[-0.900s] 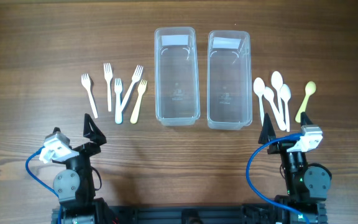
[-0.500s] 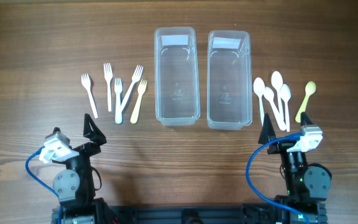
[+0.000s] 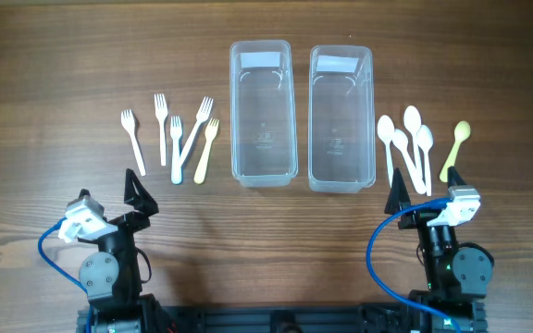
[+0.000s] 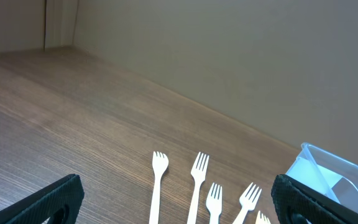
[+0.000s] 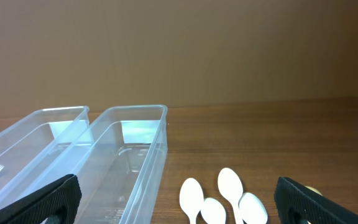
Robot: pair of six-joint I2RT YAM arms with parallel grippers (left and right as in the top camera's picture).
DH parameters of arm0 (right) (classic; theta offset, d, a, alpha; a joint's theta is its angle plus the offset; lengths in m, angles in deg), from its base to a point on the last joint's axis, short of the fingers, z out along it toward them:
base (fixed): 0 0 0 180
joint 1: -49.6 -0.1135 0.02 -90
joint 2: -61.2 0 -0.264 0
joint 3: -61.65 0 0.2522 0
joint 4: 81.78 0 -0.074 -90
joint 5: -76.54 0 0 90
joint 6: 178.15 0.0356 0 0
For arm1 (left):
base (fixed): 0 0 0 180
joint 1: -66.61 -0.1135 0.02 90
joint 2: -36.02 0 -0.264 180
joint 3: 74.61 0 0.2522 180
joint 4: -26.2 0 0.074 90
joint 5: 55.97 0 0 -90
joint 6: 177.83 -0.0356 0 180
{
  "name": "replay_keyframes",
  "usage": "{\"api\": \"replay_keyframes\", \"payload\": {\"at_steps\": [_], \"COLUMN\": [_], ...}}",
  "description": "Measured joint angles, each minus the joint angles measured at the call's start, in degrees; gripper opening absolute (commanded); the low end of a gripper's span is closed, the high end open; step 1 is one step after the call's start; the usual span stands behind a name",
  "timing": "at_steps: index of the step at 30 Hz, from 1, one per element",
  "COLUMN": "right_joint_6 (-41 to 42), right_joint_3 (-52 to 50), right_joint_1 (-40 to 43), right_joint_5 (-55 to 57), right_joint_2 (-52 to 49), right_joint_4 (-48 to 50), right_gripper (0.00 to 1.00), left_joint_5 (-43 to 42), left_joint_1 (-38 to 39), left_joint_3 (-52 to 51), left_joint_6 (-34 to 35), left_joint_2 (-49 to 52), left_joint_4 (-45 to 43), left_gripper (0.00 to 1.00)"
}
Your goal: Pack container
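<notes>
Two clear plastic containers stand side by side at the table's middle, the left one (image 3: 263, 111) and the right one (image 3: 340, 116), both empty. Several plastic forks (image 3: 176, 139) lie to their left and also show in the left wrist view (image 4: 197, 180). Several plastic spoons (image 3: 410, 143) lie to their right, one of them pale yellow (image 3: 456, 148); the spoons also show in the right wrist view (image 5: 222, 199). My left gripper (image 3: 137, 196) is open and empty, near the front edge below the forks. My right gripper (image 3: 424, 192) is open and empty, below the spoons.
Both arm bases sit at the table's front edge, each with a blue cable (image 3: 49, 254). A pale wall (image 4: 229, 62) stands beyond the table's far edge. The containers also show in the right wrist view (image 5: 117, 162).
</notes>
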Motion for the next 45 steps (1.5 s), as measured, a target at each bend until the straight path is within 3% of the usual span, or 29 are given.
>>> {"api": "replay_keyframes", "payload": {"at_steps": [12, 24, 27, 31, 39, 45], "right_joint_6": [0.0, 8.7, 5.7, -0.5, -5.3, -5.9], "right_joint_3": [0.0, 0.0, 0.3, 4.6, 21.6, 41.0], "right_joint_1": [0.0, 0.0, 0.0, 0.0, 0.0, 0.0], "right_joint_5": [0.0, -0.1, -4.2, -8.1, -9.9, -9.9], "right_joint_2": [0.0, 0.0, 0.0, -0.8, -16.3, -38.6], "right_joint_4": [0.0, 0.0, -2.1, -12.0, -22.6, -35.5], "right_gripper": [1.0, 1.0, 1.0, 1.0, 1.0, 1.0], "left_joint_5": [0.0, 0.0, 0.0, -1.6, -16.2, -20.3], "left_joint_1": [0.0, 0.0, 0.0, 0.0, 0.0, 0.0], "left_joint_3": [0.0, 0.0, 0.0, 0.0, 0.7, 10.2], "left_joint_6": [0.0, 0.0, 0.0, 0.0, 2.1, 3.8], "left_joint_2": [0.0, 0.0, 0.0, 0.0, 0.0, 4.7], "left_joint_4": [0.0, 0.0, 0.0, 0.2, 0.8, 14.1], "left_gripper": [1.0, 1.0, 1.0, 1.0, 1.0, 1.0]}}
